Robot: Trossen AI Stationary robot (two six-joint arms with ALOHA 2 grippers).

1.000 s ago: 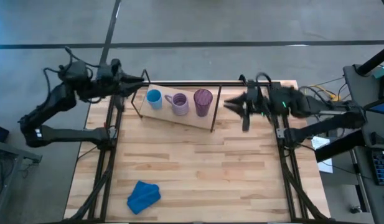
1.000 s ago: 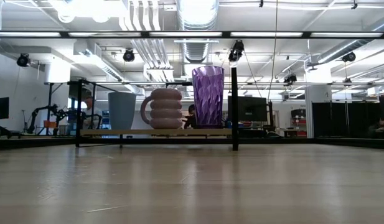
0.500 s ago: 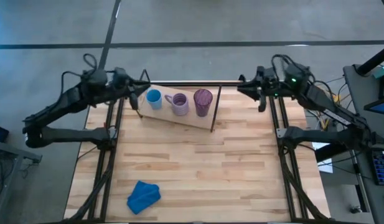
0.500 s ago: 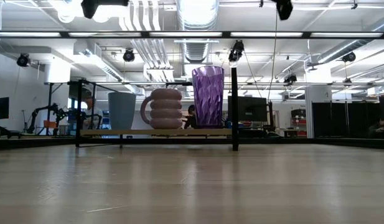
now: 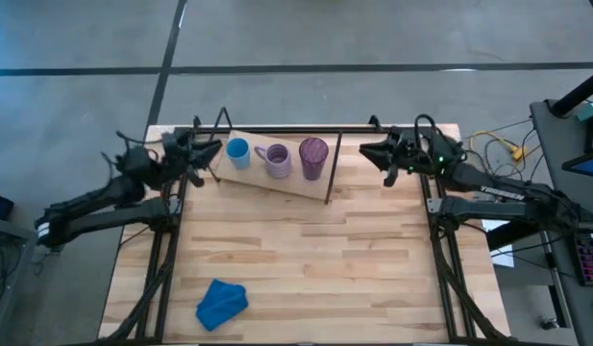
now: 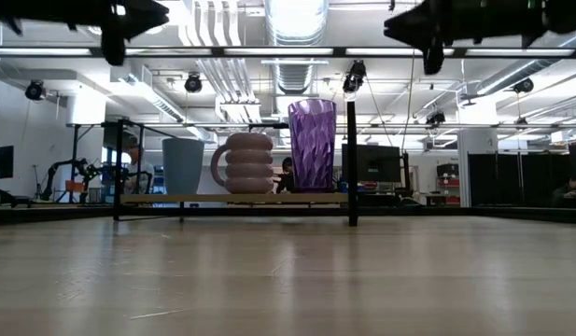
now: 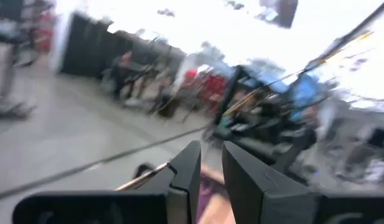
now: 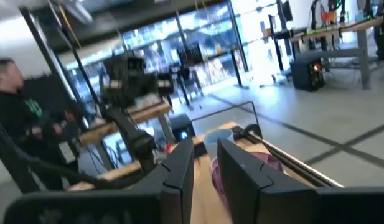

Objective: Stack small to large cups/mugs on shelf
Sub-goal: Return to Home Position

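Observation:
The small blue cup (image 5: 237, 150), the lavender mug with a handle (image 5: 277, 158) and the tall purple tumbler (image 5: 313, 157) stand upright in a row on the light-wood shelf board (image 5: 277, 180) at the table's far side. They also show in the low view: cup (image 6: 182, 166), mug (image 6: 247, 162), tumbler (image 6: 312, 146). My left gripper (image 5: 213, 154) is part open and empty, just left of the shelf. My right gripper (image 5: 365, 151) is slightly open and empty, right of the shelf's black frame. Both hang above cup height in the low view.
A crumpled blue cloth (image 5: 222, 302) lies near the table's near left corner. The shelf's black rod frame (image 5: 333, 163) rises around the board. The wide wooden tabletop (image 5: 306, 259) lies between the shelf and the near edge. A person stands in the room beyond (image 8: 17, 118).
My right gripper has drawn back from beside the tumbler toward the table's right edge. Both arms have come down, their grippers entering the top of the low view. My left gripper has shifted slightly toward the near edge beside the shelf. The cups have stayed in place.

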